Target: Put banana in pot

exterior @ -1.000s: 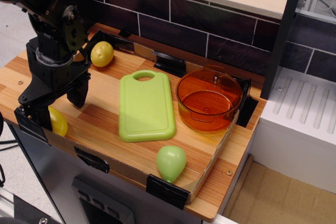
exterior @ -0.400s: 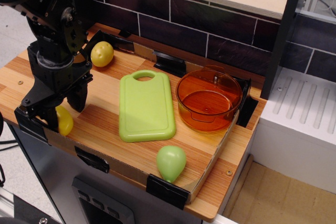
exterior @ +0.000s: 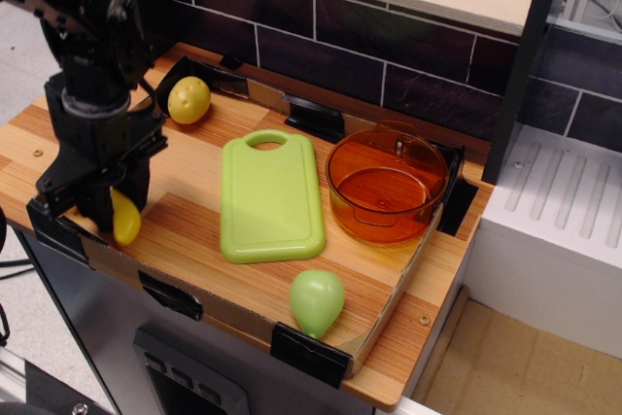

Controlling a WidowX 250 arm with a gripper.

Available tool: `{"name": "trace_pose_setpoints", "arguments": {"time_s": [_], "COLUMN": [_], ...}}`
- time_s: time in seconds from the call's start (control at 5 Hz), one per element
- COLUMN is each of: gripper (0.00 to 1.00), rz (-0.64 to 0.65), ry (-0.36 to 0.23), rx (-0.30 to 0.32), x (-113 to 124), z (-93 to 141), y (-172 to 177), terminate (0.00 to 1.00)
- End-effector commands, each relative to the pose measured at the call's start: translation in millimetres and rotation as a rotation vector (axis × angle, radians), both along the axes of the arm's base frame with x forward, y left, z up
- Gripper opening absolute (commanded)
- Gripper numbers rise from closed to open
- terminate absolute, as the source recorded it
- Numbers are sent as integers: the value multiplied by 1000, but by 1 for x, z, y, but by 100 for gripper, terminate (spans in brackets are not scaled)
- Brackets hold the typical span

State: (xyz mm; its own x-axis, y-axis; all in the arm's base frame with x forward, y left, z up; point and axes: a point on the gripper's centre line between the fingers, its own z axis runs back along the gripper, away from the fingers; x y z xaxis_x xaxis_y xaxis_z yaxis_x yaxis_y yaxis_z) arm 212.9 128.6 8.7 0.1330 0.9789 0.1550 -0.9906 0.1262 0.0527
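The banana [exterior: 125, 224] is small, curved and bright yellow. It stands almost upright at the front left edge of the wooden counter, its upper part hidden between my fingers. My gripper [exterior: 117, 209] points down over it, with the two black fingers closed in against the banana's sides. The pot [exterior: 381, 226] is round, transparent and orange. It stands empty at the right side of the counter, well away from my gripper, beyond the cutting board.
A flat lime-green cutting board [exterior: 270, 197] lies between gripper and pot. A round dimpled yellow fruit [exterior: 189, 99] sits at the back left. A pale green pear-shaped fruit [exterior: 317, 300] lies near the front edge. A dark tiled wall runs behind.
My fingers have narrowed from a wide spread to closed around the banana. The banana has shifted a little to the right and stands more upright.
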Motion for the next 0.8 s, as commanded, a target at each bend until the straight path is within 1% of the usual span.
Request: {"name": "trace_pose_setpoints", "arguments": {"time_s": [0.0,0.2,0.4,0.6], "gripper": [0,0,0,0], "rz": [39,40,-15,-81], "ry": [-64,-77,-106,-97], "rx": [-43,-69,-57,-59], "x": [35,50,64,76], "z": [67,81,87,86], "y": [-33,-65,-103,-141], "terminate": [0,0,0,0]}}
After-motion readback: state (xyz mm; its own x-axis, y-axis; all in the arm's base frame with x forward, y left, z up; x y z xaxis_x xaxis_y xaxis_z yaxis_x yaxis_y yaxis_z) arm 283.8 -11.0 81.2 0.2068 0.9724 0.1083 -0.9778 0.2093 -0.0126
